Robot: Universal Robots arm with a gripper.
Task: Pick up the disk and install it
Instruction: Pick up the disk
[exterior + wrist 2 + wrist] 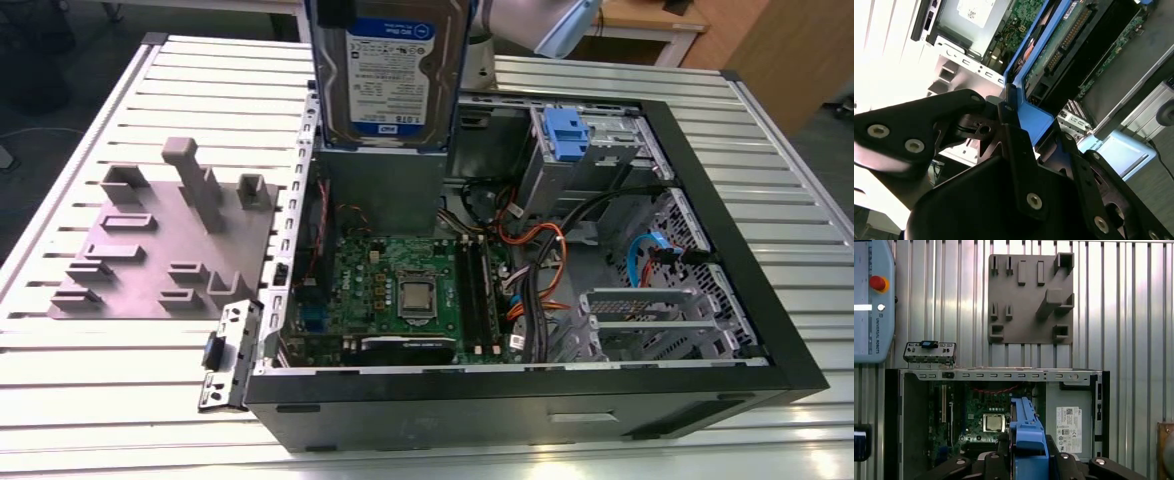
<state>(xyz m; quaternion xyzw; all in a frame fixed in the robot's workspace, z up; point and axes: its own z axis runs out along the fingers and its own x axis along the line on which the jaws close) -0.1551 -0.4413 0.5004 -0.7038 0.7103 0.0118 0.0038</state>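
The disk hangs upright above the open computer case, its white-and-blue label facing the exterior camera and blue frame strips along its sides. Its lower edge is just over the grey metal box in the case's far corner on the exterior view's left. In both wrist views my gripper is shut on the disk's blue frame, with black fingers pressing on either side. The disk's green circuit-board side appears in the second wrist view.
A grey slotted tray with upright posts lies on the ribbed metal table beside the case. Inside the case are the motherboard, cables and a drive bay with a blue latch. A small bracket and a pendant lie nearby.
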